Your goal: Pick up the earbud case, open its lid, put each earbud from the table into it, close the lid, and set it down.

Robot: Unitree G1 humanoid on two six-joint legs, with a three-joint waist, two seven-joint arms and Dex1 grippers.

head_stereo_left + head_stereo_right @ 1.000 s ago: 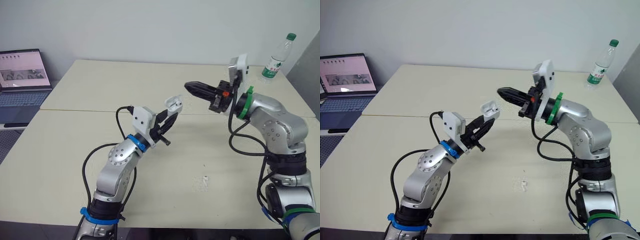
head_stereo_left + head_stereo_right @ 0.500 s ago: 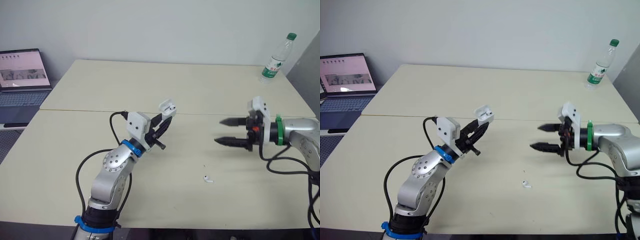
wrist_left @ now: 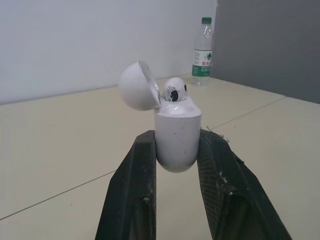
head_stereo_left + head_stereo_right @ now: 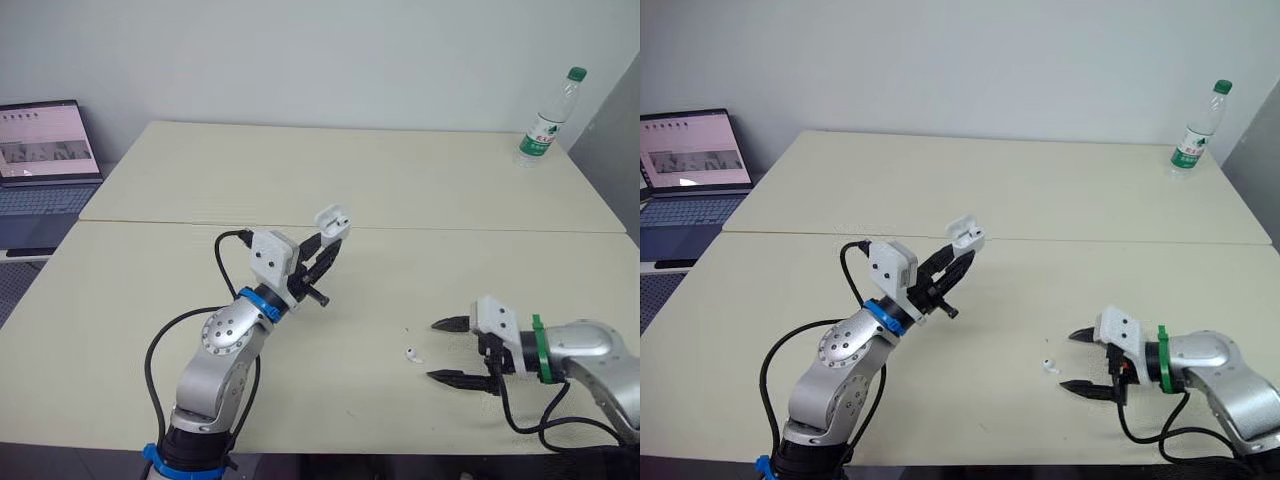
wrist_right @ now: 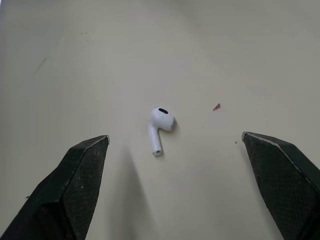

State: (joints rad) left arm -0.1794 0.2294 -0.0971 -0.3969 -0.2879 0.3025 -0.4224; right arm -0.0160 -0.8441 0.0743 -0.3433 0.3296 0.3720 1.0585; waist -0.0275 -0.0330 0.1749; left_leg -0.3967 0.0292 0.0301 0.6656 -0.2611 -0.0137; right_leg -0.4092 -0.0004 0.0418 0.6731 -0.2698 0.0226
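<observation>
My left gripper (image 4: 322, 243) is shut on the white earbud case (image 4: 333, 220), held up above the table's middle. In the left wrist view the case (image 3: 176, 135) stands upright between the two fingers (image 3: 131, 195), its lid (image 3: 138, 86) flipped open, and one earbud (image 3: 175, 90) sits in it. A second white earbud (image 4: 411, 354) lies on the table to the front right. My right gripper (image 4: 444, 350) is low over the table just right of that earbud, open wide, pointing at it. In the right wrist view the earbud (image 5: 160, 128) lies ahead, midway between the fingertips (image 5: 85, 155).
A plastic water bottle (image 4: 543, 122) stands at the table's far right corner. An open laptop (image 4: 40, 150) sits on a lower surface off the table's left side. A seam runs across the table (image 4: 450, 229) behind the case.
My right gripper left the case, opened wide and dropped down to the table beside the loose earbud. The left gripper lowered slightly, still holding the open case.
</observation>
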